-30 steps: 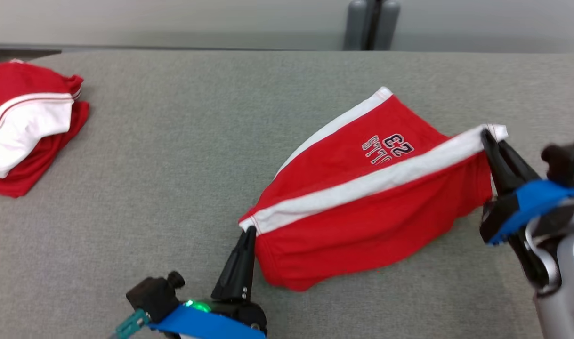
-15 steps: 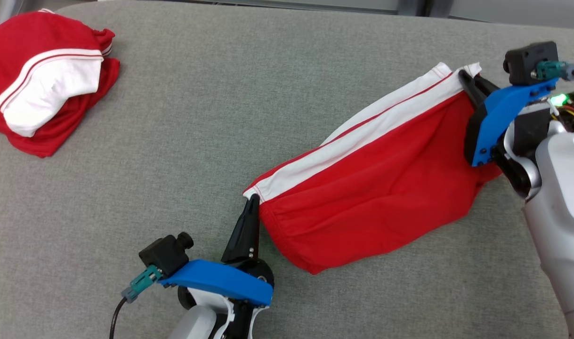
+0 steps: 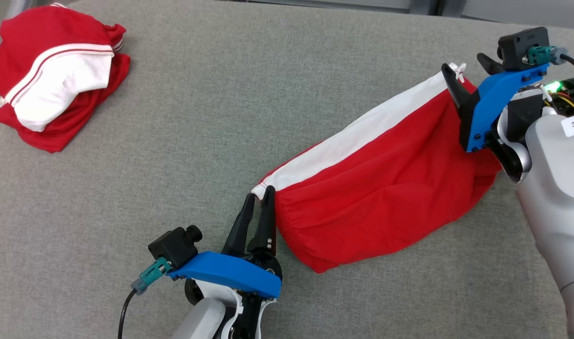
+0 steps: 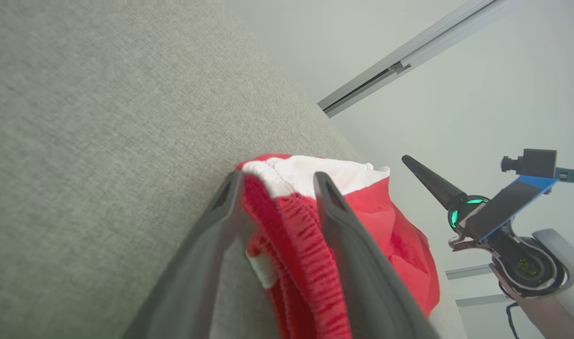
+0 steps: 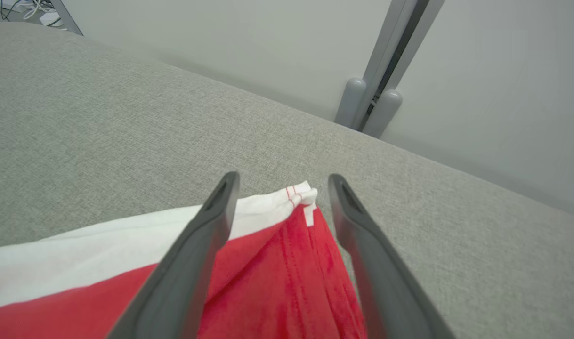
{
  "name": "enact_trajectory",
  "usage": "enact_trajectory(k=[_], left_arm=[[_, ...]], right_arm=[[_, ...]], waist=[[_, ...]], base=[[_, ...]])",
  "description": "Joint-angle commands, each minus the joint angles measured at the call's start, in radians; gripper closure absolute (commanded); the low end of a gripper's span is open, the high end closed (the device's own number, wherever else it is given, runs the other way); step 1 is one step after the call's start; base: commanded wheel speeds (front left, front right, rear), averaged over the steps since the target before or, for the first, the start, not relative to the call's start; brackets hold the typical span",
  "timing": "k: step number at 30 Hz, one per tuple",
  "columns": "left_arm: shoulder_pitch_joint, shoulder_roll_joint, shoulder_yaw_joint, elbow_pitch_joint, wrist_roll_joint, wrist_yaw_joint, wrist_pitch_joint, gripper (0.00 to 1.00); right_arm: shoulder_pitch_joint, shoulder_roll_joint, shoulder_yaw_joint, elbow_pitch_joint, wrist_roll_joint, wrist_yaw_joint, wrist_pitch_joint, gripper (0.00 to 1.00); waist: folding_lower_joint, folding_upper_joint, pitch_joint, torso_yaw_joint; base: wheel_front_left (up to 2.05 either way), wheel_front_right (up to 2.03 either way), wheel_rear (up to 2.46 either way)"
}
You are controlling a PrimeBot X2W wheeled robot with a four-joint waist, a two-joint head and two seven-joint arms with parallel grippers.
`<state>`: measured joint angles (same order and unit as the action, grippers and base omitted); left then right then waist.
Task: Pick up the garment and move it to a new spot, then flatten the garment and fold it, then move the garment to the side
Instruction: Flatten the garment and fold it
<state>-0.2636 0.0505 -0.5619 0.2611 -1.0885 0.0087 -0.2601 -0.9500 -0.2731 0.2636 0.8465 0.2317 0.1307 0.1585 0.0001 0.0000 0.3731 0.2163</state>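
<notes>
Across the grey worktop (image 3: 221,117) the red garment (image 3: 385,188), shorts with a white side stripe, lies stretched on a slant between the two hands, its lower part puffed and creased. The left hand (image 3: 260,193) sits at the near corner with its fingers parted. The left wrist view shows the elastic waistband lying loose between them, not pinched. The right hand (image 3: 462,63) is at the far corner, its fingers spread wide on either side of the white hem without touching it.

By my reading the move to a new spot is done and flattening is about to start. The next move calls for closing the right hand on the far corner again and drawing the left hand back off the near one without snagging the cloth. Then the bulging red panel needs smoothing outward before any fold is made.

Nothing here serves as a container. A second bundle of red-and-white clothing (image 3: 56,80) lies bunched at the far left corner, well apart.
</notes>
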Motion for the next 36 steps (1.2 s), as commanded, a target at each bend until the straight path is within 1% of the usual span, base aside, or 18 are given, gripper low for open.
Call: enact_trajectory(k=[1, 6, 8, 11, 13, 17, 20, 25, 27, 28, 29, 30, 31, 32, 36], left_arm=[[0.012, 0.001, 0.005, -0.004, 0.016, 0.004, -0.005, 0.00], [0.042, 0.048, 0.009, -0.026, 0.087, 0.021, -0.005, 0.00], [0.059, 0.067, 0.031, -0.041, 0.109, 0.029, -0.006, 0.00], [0.082, 0.104, 0.070, -0.066, 0.176, 0.054, -0.006, 0.00], [0.102, 0.112, 0.102, -0.084, 0.207, 0.065, -0.006, 0.00], [0.128, 0.121, 0.160, -0.114, 0.249, 0.077, -0.006, 0.00], [0.142, 0.119, 0.194, -0.128, 0.272, 0.078, -0.006, 0.00], [0.154, 0.112, 0.231, -0.134, 0.298, 0.072, -0.006, 0.00], [0.156, 0.108, 0.243, -0.136, 0.304, 0.070, -0.006, 0.00], [0.157, 0.106, 0.247, -0.135, 0.307, 0.067, -0.006, 0.00], [0.160, 0.104, 0.249, -0.134, 0.308, 0.064, -0.006, 0.00], [0.161, 0.101, 0.255, -0.135, 0.313, 0.064, -0.006, 0.00], [0.159, 0.099, 0.262, -0.138, 0.319, 0.064, -0.006, 0.00], [0.159, 0.095, 0.267, -0.139, 0.322, 0.063, -0.006, 0.00], [0.146, 0.096, 0.279, -0.137, 0.346, 0.052, -0.006, 0.00]], right_arm=[[-0.016, -0.008, 0.015, 0.015, 0.013, 0.000, -0.015, 0.00], [-0.005, -0.036, 0.066, 0.037, 0.058, 0.000, -0.036, 0.00], [0.010, -0.056, 0.084, 0.047, 0.083, 0.000, -0.031, 0.00], [0.033, -0.092, 0.116, 0.060, 0.115, 0.000, -0.008, 0.00], [0.047, -0.113, 0.136, 0.066, 0.137, 0.000, 0.014, 0.00], [0.074, -0.142, 0.165, 0.082, 0.181, 0.000, 0.058, 0.00], [0.083, -0.155, 0.178, 0.090, 0.212, 0.000, 0.086, 0.00], [0.091, -0.163, 0.198, 0.117, 0.248, 0.000, 0.132, 0.00], [0.096, -0.156, 0.209, 0.130, 0.268, 0.000, 0.164, 0.00], [0.098, -0.150, 0.214, 0.134, 0.281, 0.000, 0.179, 0.15], [0.101, -0.146, 0.218, 0.137, 0.290, 0.001, 0.192, 0.51], [0.103, -0.144, 0.222, 0.135, 0.301, 0.001, 0.200, 0.64], [0.102, -0.144, 0.223, 0.133, 0.310, 0.001, 0.200, 0.81], [0.102, -0.143, 0.226, 0.131, 0.316, 0.001, 0.200, 1.00], [0.098, -0.145, 0.228, 0.116, 0.332, 0.000, 0.152, 1.00]], waist=[[-0.0001, 0.0000, -0.014, -0.007], [-0.0001, 0.0000, -0.050, -0.017], [-0.0001, 0.0000, -0.067, -0.019], [-0.0001, 0.0000, -0.087, -0.017], [-0.0001, 0.0000, -0.092, -0.014], [-0.0001, 0.0000, -0.088, 0.000], [-0.0001, 0.0000, -0.074, 0.013], [-0.0001, 0.0000, -0.055, 0.039], [-0.0001, 0.0000, -0.053, 0.045], [-0.0001, 0.0000, -0.053, 0.047], [-0.0001, 0.0000, -0.054, 0.049], [-0.0001, 0.0000, -0.054, 0.050], [-0.0001, 0.0000, -0.055, 0.050], [-0.0001, 0.0000, -0.057, 0.048], [-0.0001, 0.0000, -0.073, 0.025]], base=[[0.00, 0.00, 0.00], [0.00, 0.00, 0.00], [0.00, 0.00, 0.00], [0.00, 0.00, 0.00], [0.00, 0.00, 0.00], [0.00, 0.00, 0.00], [0.00, 0.00, 0.00], [0.00, 0.00, 0.00], [0.00, 0.00, 0.00], [0.00, 0.00, 0.00], [0.00, 0.00, 0.00], [0.00, 0.00, 0.00], [0.00, 0.00, 0.00], [0.00, 0.00, 0.00], [0.00, 0.00, 0.00]])
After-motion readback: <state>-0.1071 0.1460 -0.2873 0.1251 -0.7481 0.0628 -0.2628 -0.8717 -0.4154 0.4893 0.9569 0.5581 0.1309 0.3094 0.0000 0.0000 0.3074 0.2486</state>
